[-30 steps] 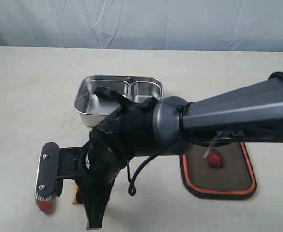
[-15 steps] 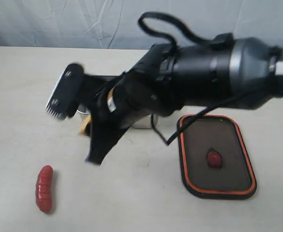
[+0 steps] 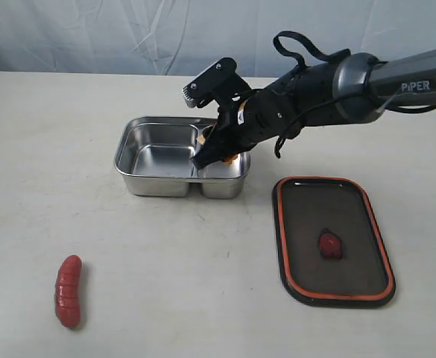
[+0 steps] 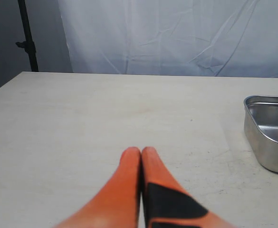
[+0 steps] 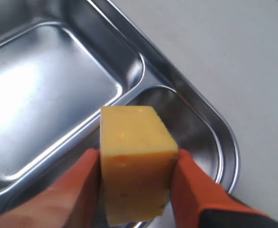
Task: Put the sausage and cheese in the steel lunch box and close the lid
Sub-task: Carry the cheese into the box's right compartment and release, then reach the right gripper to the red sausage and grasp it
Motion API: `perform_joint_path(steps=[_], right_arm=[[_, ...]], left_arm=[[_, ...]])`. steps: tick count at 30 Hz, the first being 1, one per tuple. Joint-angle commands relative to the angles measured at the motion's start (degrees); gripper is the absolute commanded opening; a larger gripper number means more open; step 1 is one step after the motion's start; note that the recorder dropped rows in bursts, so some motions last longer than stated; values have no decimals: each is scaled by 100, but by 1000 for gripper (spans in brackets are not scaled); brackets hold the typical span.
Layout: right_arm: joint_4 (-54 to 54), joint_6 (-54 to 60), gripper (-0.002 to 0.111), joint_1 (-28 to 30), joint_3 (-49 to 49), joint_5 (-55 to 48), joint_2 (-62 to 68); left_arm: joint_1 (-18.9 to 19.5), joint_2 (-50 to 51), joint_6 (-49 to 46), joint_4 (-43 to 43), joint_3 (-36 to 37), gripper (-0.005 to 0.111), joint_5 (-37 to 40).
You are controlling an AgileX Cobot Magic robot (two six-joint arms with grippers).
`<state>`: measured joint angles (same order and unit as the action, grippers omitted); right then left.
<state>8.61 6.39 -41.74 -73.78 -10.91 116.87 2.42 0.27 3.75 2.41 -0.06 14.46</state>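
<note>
Robot lab or test-cell setup: plain pale surface, wrinkled white cloth backdrop hung behind the surface, black stand pole off the surface's far corner, PIPER-branded arm over it.

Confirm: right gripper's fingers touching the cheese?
Touching. The right wrist view shows both orange fingers pressed flush against opposite sides of the cheese, with no gap on either side.

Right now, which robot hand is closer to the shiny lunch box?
The right one. The right gripper holds the cheese just above the smaller compartment of the steel lunch box. The left gripper is shut over the table, apart from the box.
</note>
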Motion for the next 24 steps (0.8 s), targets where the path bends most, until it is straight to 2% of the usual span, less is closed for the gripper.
perform_joint_path(steps=[1, 6, 8, 14, 18, 20, 24], right_arm=[[15, -3, 5, 43, -38, 66, 0], [-14, -3, 47, 43, -38, 67, 0], [-13, -91, 57, 43, -38, 42, -19], [-30, -151, 53, 43, -38, -180, -373], [-805, -190, 53, -58, -38, -509, -935], [-1366, -169, 53, -235, -38, -780, -1163], [-1825, 241, 53, -1083, -38, -1633, -1328]], left_arm=[[-32, -27, 9, 5, 6, 0, -85], [-32, -27, 9, 5, 6, 0, -85], [-32, -27, 9, 5, 6, 0, -85], [-32, -27, 9, 5, 6, 0, -85], [-32, -27, 9, 5, 6, 0, -85], [-32, -27, 9, 5, 6, 0, -85], [-32, -27, 9, 5, 6, 0, -85]])
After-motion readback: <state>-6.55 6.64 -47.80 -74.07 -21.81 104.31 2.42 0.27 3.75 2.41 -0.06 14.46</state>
